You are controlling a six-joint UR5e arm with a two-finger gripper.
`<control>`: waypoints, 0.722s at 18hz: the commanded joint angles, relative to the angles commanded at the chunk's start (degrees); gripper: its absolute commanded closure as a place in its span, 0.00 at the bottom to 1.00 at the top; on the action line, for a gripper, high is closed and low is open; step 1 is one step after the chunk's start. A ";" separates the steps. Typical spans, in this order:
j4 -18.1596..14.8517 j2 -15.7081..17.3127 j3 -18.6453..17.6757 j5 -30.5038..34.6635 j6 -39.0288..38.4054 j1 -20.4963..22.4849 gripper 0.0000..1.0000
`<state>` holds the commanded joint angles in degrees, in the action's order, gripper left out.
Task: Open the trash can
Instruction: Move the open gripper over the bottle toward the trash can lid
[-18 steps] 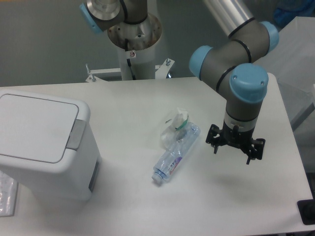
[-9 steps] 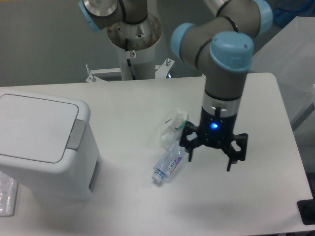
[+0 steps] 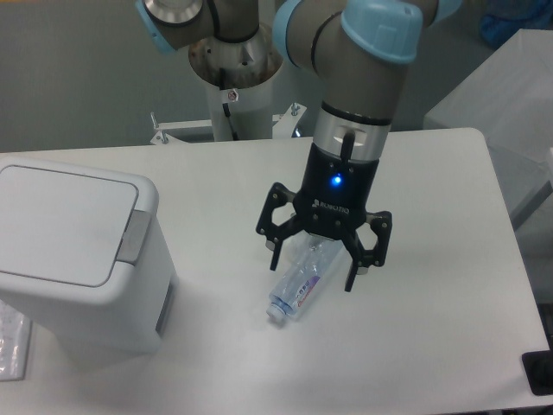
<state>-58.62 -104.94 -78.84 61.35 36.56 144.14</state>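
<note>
- White plastic: one trash can (image 3: 73, 251) at the table's (image 3: 432, 346) near left, lid flat and closed.
- One clear bottle (image 3: 298, 290) lying mid-table.
- One gripper (image 3: 314, 264) over the bottle, its two fingers spread wide, holding nothing.
</note>
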 joint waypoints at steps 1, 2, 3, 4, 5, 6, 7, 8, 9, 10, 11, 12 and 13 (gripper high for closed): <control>-0.09 0.26 -0.09 0.00 -0.17 -0.09 0.00; -0.18 0.53 -0.35 0.00 -0.78 -0.09 0.00; -0.18 0.70 -0.79 0.00 -1.75 -0.26 0.00; -0.09 1.05 -1.14 0.09 -2.71 -0.70 0.00; -0.09 1.14 -1.75 0.00 -3.94 -0.96 0.00; -0.09 1.32 -2.45 0.00 -5.09 -1.05 0.00; -0.09 1.93 -3.16 0.09 -6.32 -1.75 0.00; -0.09 2.54 -4.21 0.35 -7.37 -2.54 0.00; -0.09 3.25 -5.44 0.35 -7.73 -2.98 0.00; 0.00 3.77 -6.49 0.18 -7.82 -3.08 0.00; 0.08 4.48 -7.37 0.09 -7.91 -3.69 0.00; 0.17 5.01 -7.99 0.09 -8.43 -4.39 0.00; 0.17 5.45 -8.52 0.09 -9.22 -4.66 0.00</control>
<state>-58.45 -99.50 -87.36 61.44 27.34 139.49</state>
